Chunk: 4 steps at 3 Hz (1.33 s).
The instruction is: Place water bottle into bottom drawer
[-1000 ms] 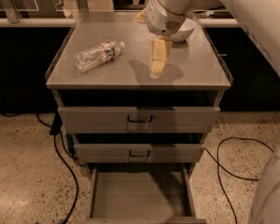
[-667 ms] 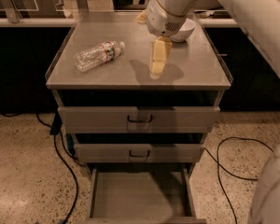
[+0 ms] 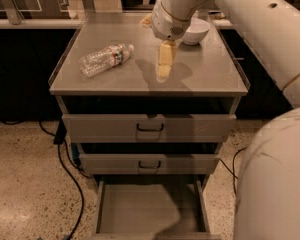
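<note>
The water bottle (image 3: 105,59) lies on its side on the left part of the grey cabinet top (image 3: 210,76), its white cap pointing right. My gripper (image 3: 166,60) hangs from the white arm and points down at the middle of the top, to the right of the bottle and apart from it. It holds nothing that I can see. The bottom drawer (image 3: 140,214) is pulled out below, with a plain grey floor and nothing in it.
A white bowl (image 3: 195,30) stands at the back right of the top, just behind the arm. The two upper drawers (image 3: 150,128) (image 3: 149,164) are shut. Black cables (image 3: 72,184) run over the floor at the left. My white body (image 3: 275,184) fills the right foreground.
My gripper and wrist have shifted slightly to the left, toward the bottle. The bottle and the drawers have not moved.
</note>
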Available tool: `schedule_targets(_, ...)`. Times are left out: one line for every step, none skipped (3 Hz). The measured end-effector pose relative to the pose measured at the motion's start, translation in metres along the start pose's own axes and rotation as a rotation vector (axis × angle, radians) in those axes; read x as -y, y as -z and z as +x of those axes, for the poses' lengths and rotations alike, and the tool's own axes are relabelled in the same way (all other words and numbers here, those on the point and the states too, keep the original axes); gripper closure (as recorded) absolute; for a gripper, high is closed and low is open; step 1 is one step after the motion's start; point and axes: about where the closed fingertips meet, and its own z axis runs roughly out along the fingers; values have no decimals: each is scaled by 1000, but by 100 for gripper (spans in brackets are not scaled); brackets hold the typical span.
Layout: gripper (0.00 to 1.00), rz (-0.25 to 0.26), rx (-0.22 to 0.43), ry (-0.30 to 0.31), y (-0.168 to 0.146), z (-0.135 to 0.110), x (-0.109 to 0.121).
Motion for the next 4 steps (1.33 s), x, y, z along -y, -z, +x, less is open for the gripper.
schedule_targets(0, -16, 20, 49, -25, -2, 23)
schedule_targets(0, -30, 49, 108, -48, -10, 51)
schedule_targets(0, -35, 80, 161, -69, -22, 75)
schedule_targets(0, -36, 103, 189, -85, -30, 89)
